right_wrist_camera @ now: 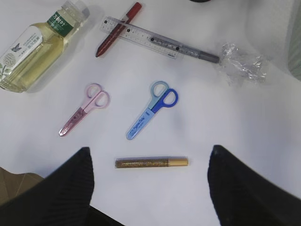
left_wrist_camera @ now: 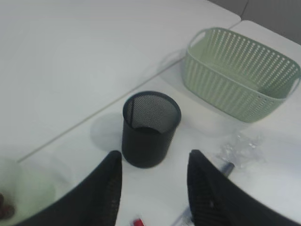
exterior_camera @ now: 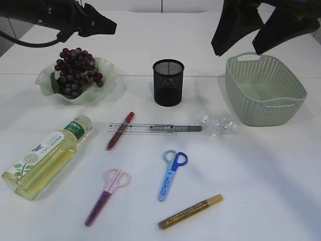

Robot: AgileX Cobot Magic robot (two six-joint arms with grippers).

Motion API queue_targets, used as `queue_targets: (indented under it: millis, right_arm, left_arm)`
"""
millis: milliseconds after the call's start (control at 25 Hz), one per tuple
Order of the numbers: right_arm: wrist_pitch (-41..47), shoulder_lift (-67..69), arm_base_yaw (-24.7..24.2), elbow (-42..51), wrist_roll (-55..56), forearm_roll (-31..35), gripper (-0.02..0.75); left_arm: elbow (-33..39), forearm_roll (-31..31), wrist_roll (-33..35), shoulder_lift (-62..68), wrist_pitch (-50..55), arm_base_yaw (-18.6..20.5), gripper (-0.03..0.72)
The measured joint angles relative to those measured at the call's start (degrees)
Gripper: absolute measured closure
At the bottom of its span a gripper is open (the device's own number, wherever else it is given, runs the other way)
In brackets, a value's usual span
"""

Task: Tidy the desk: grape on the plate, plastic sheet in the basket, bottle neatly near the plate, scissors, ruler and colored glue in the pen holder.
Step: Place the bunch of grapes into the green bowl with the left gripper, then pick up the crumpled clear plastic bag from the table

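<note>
Exterior view: the table carries a green basket at right, a bottle lying at left, and grapes already on the plate. The pen holder stands mid-table, below and ahead of the left claw, whose fingers stand apart around nothing. The ruler lies across a red glue and a grey one, the plastic sheet at its end. Pink scissors, blue scissors and gold glue lie under the wide, empty right claw.
</note>
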Motion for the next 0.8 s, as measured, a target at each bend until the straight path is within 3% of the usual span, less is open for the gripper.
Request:
queue_targets:
  millis: [360,640,800]
  right_arm:
    - [0.0,0.0,0.0,0.0,0.0,0.0,0.154]
    - [0.0,0.0,0.0,0.0,0.0,0.0,0.154]
    - [0.0,0.0,0.1,0.0,1.0,-2.5,0.154]
  left_arm:
    - [0.0,29.6,-36.7,-10.3,12.3,0.0,0.328]
    - [0.0,45.0,-57.5,-13.5,28.2,0.0,0.328]
    - [0.0,51.7,-65.0,-13.8,30.2,0.0,0.328]
